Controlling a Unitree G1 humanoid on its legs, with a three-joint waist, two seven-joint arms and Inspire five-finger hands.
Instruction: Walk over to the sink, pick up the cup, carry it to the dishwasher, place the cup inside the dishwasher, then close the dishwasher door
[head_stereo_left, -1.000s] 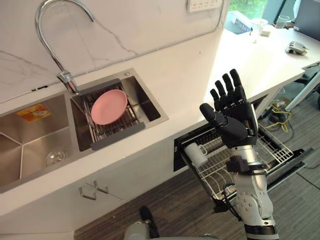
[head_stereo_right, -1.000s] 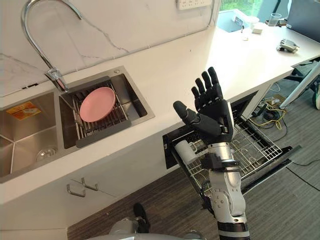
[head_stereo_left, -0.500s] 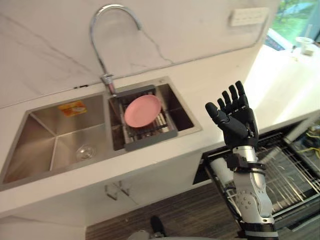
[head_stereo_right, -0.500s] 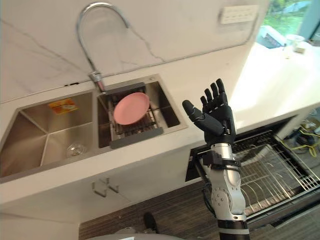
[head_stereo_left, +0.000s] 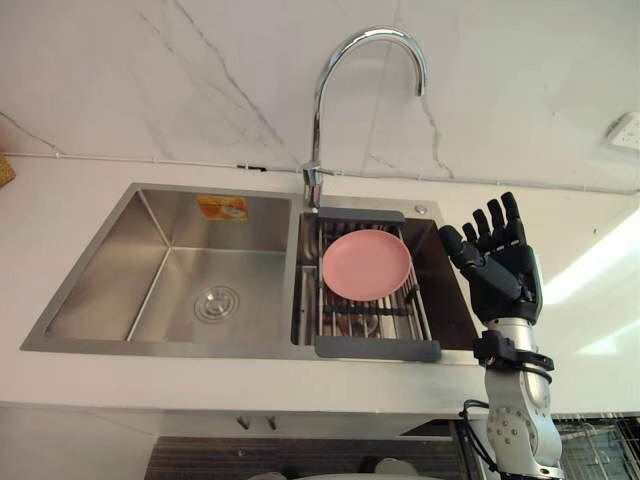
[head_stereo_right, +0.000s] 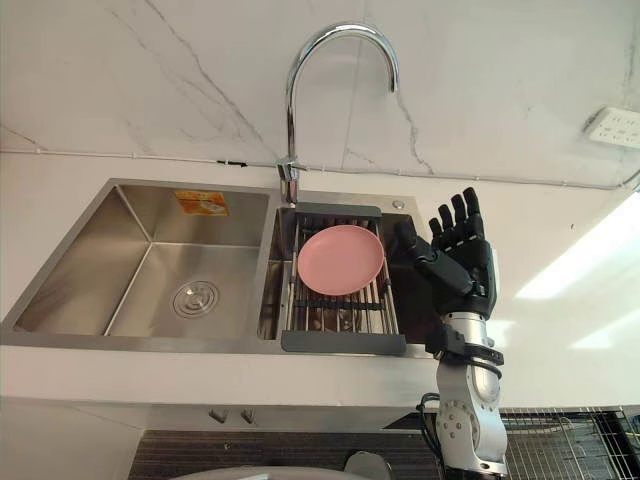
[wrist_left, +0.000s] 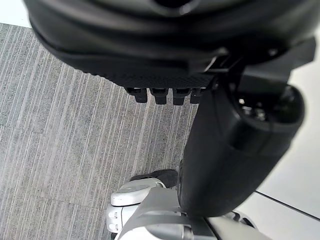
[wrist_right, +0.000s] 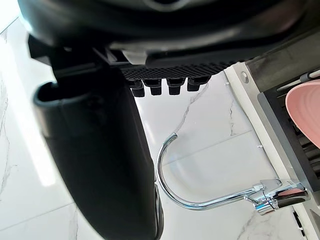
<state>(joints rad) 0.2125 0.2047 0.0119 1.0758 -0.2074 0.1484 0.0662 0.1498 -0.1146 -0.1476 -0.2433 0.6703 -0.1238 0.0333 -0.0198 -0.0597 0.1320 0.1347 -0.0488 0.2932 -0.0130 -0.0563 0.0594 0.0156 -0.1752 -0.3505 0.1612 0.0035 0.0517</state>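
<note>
Right robot hand (head_stereo_left: 503, 278) raised by sink (head_stereo_left: 100, 270), fingers spread, holding nothing. We saw cup sits in dishwasher rack; pink plate (head_stereo_left: 366, 264) on rack (head_stereo_left: 376, 348). We reckon cup light, stiff, slick when wet: wrap around body.

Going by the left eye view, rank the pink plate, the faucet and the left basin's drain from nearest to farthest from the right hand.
1. pink plate, on the rack, just left of the right hand.
2. faucet, at the back edge of the sink.
3. drain, in the left basin, farthest left.
</note>
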